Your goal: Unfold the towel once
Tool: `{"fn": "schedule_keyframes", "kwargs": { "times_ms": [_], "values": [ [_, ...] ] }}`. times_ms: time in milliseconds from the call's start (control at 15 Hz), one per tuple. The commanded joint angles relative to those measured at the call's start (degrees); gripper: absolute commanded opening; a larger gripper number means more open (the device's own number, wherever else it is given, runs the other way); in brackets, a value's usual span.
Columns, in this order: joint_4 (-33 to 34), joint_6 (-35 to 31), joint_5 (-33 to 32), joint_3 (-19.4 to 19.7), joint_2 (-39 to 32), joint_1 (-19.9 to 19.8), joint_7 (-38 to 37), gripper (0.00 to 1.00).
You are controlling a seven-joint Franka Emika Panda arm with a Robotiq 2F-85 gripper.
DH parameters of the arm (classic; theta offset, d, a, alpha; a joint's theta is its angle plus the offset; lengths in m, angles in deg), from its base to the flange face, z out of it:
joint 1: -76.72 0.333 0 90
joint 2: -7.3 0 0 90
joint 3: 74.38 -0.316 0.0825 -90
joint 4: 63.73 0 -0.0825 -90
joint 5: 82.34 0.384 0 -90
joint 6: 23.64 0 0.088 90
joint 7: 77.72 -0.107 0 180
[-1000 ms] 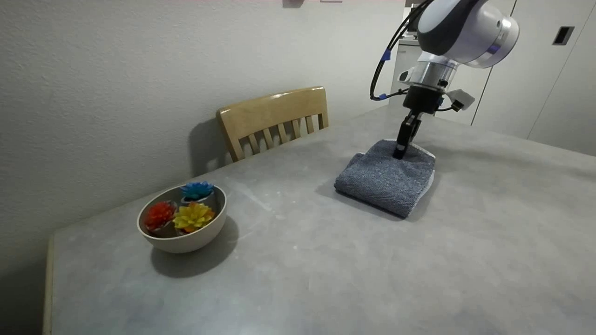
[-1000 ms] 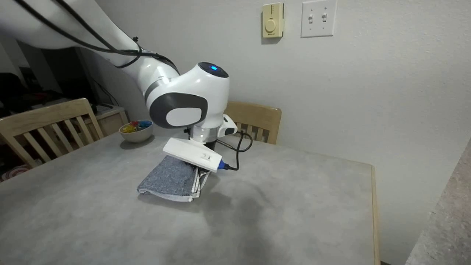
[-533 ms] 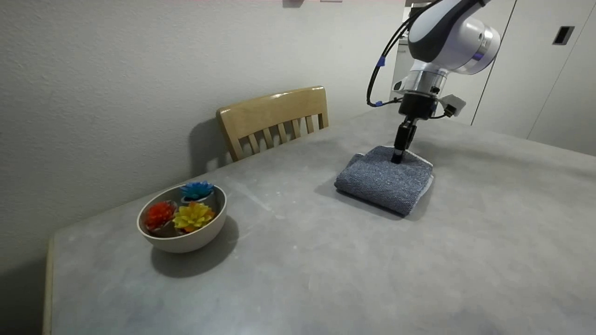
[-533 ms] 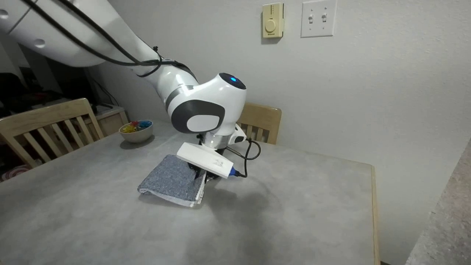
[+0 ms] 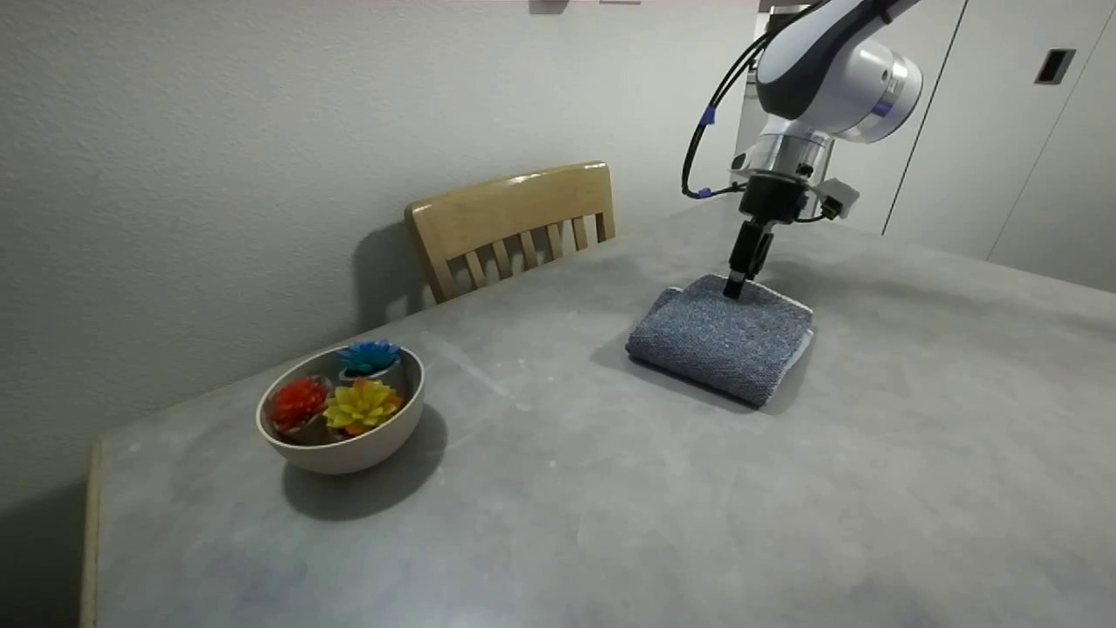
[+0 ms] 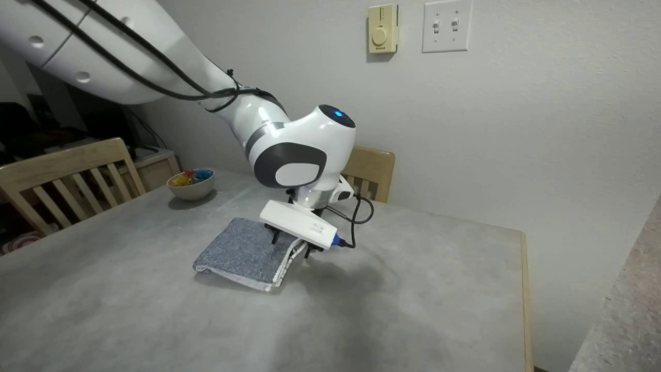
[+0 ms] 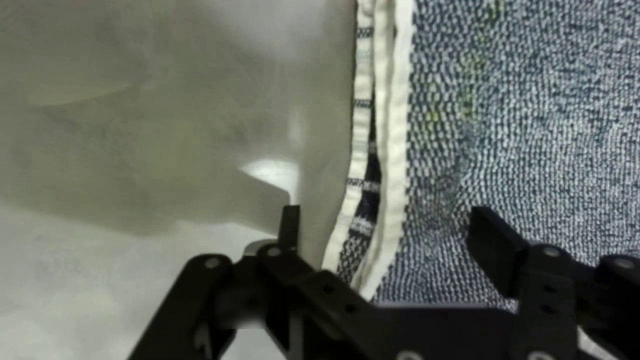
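The towel (image 5: 722,336) lies folded on the tabletop (image 5: 558,523), well apart from the bowl (image 5: 370,453). Our jaws are spread wide and have hold of nothing. In the wrist view they straddle the hemmed side: the outer finger (image 7: 289,227) stands past the hems, and the inner finger (image 7: 492,245) is over the cloth. We cannot tell whether either tip touches anything.

We judge the step in hand to be the grasp of the top layer; the unfolding is not yet done.

1. Select the layer. The upper hem (image 7: 398,165) and the lower hem (image 7: 359,145) part at a dark gap (image 7: 371,200). We should take the upper hem only.

2. Align. Bring the outer finger level with the gap, so that it enters above the lower hem.

3. Close slowly. The cloth looks thick and will probably bunch. If both hems gather, we release and set again slightly higher.

4. Lift, then carry. Swing the layer over the rounded edge (image 5: 693,366) opposite the hems, which we take for the fold. A hard sideways pull would likely drag the whole towel.

5. Lower the hem to the tabletop before letting go.
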Motion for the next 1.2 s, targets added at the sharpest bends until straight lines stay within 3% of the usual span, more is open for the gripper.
{"fn": "schedule_keyframes", "kwargs": {
  "times_ms": [0,667,733,800,933,1133],
  "values": [
    [2.48,1.84,-0.13,0.45,-1.17,0.08,0.97,1.00],
    [3.86,3.69,0.15,0.61,-1.21,-0.46,1.09,0.97],
    [4.14,4.14,0.25,0.65,-1.37,-0.50,1.04,0.93],
    [4.51,4.81,0.23,0.73,-1.63,-0.51,1.08,0.72],
    [4.94,5.38,0.21,0.91,-1.93,-0.46,0.96,0.66],
    [5.54,6.02,0.20,0.98,-2.45,-0.51,1.07,0.44]
  ]
}}
